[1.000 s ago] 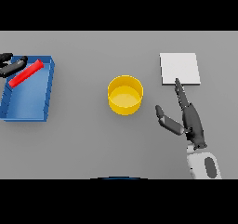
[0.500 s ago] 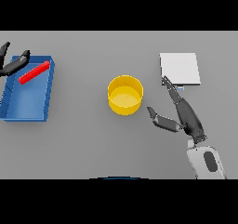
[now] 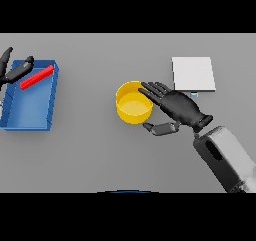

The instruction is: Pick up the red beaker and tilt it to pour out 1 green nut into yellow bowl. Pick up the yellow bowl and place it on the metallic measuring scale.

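Where it hung back, right hand now at yellow bowl

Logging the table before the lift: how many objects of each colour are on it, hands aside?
Yellow: 1, the bowl
Blue: 1, the tray
Red: 1, the red item in the tray
White/metallic: 1, the scale
Total: 4

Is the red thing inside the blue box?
Yes. The red beaker lies tipped on its side inside the blue tray, near its top edge.
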You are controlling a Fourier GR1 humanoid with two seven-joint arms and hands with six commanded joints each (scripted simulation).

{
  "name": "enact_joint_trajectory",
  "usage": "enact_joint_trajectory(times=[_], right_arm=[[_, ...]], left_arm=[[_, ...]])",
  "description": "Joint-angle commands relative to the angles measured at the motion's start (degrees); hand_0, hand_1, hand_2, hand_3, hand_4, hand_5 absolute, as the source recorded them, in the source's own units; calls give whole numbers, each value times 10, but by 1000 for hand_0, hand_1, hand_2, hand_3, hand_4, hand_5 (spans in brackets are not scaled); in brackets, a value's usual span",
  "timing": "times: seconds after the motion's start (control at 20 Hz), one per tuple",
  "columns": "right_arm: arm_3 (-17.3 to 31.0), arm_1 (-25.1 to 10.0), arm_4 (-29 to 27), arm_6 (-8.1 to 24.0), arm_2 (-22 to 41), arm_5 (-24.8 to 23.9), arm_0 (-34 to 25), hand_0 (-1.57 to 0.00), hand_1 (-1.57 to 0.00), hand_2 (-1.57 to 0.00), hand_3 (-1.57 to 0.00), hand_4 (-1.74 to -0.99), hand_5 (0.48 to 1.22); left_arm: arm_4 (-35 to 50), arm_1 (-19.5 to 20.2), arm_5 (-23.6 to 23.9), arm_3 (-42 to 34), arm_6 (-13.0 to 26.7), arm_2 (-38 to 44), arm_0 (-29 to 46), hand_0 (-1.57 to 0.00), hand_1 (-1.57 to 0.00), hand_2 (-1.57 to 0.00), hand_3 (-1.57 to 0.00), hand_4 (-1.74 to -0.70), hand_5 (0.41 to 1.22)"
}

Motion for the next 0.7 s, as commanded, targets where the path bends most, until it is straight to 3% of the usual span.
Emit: enact_joint_trajectory(times=[0.0,0.1,0.5,0.65], right_arm=[[14,-7,10,-8,9,8,-13,1,1,1,1,-1167,639],[45,-15,29,-22,28,24,-48,1,1,1,1,-1161,643],[165,7,65,-75,95,76,-145,1,1,1,1,-1161,658],[193,19,77,-68,114,98,-170,1,1,1,1,-1164,670]], left_arm=[[0,1,0,1,-2,1,0,-1,-1,-1,-1,-809,687],[1,2,-1,-1,-3,1,4,0,0,0,0,-805,691],[2,3,-5,2,-1,3,0,1,1,1,1,-808,696],[0,11,-11,9,-4,6,-5,1,1,1,1,-807,700]])
